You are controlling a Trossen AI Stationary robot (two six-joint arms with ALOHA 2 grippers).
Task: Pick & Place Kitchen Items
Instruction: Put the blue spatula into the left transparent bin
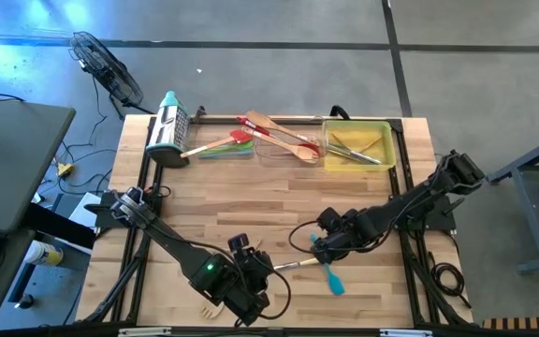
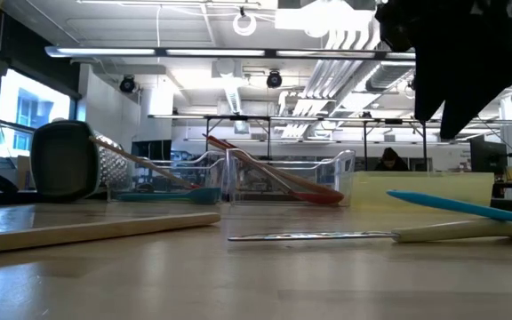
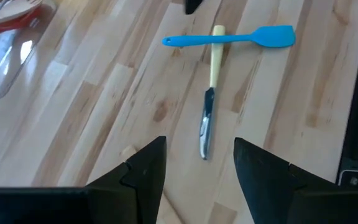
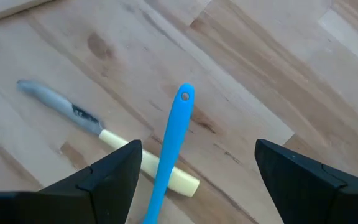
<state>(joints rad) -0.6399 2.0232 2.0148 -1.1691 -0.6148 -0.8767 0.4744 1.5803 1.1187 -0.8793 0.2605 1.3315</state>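
Wooden table (image 1: 363, 187) | right pincer (image 4: 194, 180) apart over blue spatula (image 4: 169, 146) | left pincer (image 3: 197, 171) apart near knife (image 3: 208, 112)

I can't read any text, label, brand, number or sign from here. The knife blade (image 4: 73, 111) carries a small dark mark, but it is too small for me to make out as letters.
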